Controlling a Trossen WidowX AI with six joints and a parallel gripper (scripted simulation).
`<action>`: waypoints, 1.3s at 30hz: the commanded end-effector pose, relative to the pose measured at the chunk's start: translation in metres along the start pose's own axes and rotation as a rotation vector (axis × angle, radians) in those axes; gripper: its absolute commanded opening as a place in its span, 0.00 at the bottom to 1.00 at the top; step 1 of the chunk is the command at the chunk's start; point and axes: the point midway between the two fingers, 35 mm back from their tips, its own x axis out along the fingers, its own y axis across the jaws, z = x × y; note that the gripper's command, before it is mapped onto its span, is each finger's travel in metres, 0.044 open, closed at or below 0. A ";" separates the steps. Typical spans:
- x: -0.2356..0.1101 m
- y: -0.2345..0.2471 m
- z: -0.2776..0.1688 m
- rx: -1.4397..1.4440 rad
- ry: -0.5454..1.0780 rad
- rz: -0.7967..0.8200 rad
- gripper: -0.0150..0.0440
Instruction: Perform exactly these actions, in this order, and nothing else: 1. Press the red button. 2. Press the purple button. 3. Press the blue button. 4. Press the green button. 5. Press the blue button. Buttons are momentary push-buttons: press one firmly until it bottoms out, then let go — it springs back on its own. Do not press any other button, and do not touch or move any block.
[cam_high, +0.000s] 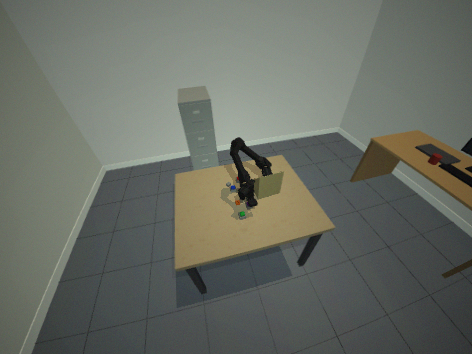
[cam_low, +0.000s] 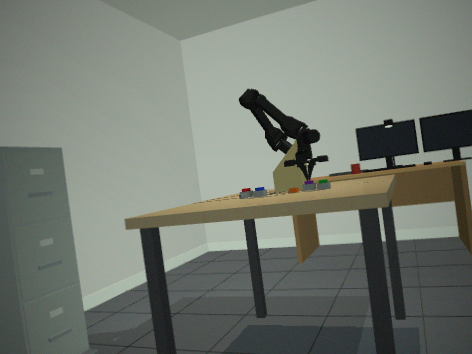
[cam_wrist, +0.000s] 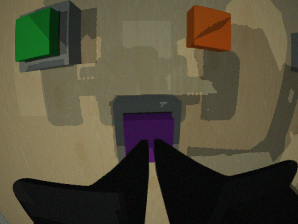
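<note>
Gripper (cam_wrist: 149, 145) clenched, holding nothing, tips right over the purple button (cam_wrist: 148, 129), which sits between the green button (cam_wrist: 36, 32) and an orange block (cam_wrist: 209, 27). Rigid sprung cap, likely light; no grasp needed, push straight down on cap centre, avoiding the block.
</note>
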 end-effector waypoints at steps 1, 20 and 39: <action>-0.024 0.001 0.001 0.003 -0.005 0.006 0.29; -0.091 -0.023 0.026 -0.004 -0.003 0.037 0.29; -0.086 -0.204 0.082 0.004 -0.007 -0.002 0.29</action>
